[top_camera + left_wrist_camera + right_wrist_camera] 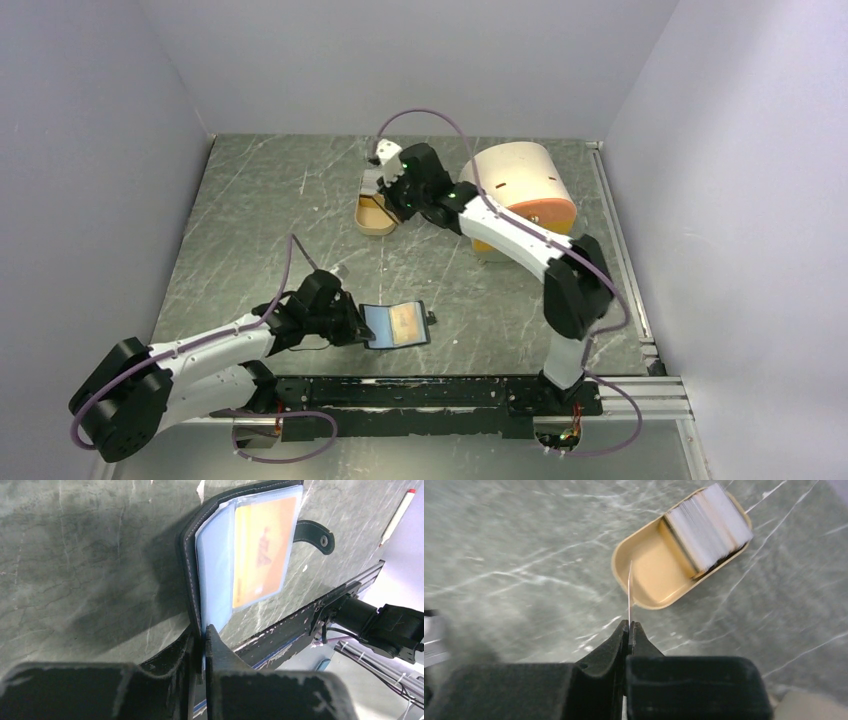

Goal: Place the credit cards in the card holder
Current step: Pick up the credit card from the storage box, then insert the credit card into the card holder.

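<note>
The black card holder [397, 325] lies open near the table's front, and an orange card [260, 550] shows behind its blue-grey pocket [215, 570]. My left gripper [202, 630] is shut on the holder's edge. My right gripper [629, 625] is shut on a thin card [629, 592], seen edge-on, held above the table beside the tan tray [651, 577]. A stack of whitish cards [709, 525] stands in that tray. In the top view the right gripper [385, 180] hovers over the tray [375, 214] at the back.
A big cream-and-orange cylinder [520, 190] lies at the back right beside the right arm. The black base rail [440, 395] runs along the near edge. The holder's snap tab [312, 535] sticks out to the right.
</note>
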`<state>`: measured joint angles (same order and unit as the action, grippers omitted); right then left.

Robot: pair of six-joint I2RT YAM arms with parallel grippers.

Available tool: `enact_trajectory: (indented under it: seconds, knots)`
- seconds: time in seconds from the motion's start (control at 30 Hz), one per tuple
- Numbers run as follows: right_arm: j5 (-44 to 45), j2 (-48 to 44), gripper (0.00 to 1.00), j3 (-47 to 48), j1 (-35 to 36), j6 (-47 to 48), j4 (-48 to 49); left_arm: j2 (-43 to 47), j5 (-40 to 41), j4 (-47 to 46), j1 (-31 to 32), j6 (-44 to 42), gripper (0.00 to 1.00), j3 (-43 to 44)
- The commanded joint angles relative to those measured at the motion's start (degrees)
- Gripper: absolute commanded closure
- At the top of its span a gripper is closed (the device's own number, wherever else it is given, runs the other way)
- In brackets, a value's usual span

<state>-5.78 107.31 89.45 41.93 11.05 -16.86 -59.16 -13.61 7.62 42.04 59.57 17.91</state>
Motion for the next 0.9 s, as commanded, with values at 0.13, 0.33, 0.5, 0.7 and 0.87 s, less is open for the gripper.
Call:
enact_trajectory:
  seconds: [0.13,0.33,0.5,0.7,0.87]
  knots:
    - [-7.44,-16.45,1.00,-17.42,1.12,-30.21,6.42,-1.17,-5.99,-10.51,-0.38,0.27,0.89,-1.15]
    - [-9.02,-26.93,1.00,-31.39,2.59,-41.26,9.15,-4.80,-10.83,-15.21,-0.30,-2.31,0.88,0.56]
    - [-7.13,-36.75,1.00,-45.92,3.33,-52.22,16.77,-6.41,-14.42,-24.43,0.23,0.23,0.86,-2.37]
    - [-4.53,-41.23,1.00,-54.50,4.11,-55.87,18.89,-7.37,-11.87,-19.56,0.18,0.33,0.76,-3.11]
    - [-4.31,-41.20,1.00,-59.01,4.69,-59.13,23.26,-4.63,-7.26,-11.46,0.22,-0.04,0.72,-1.98]
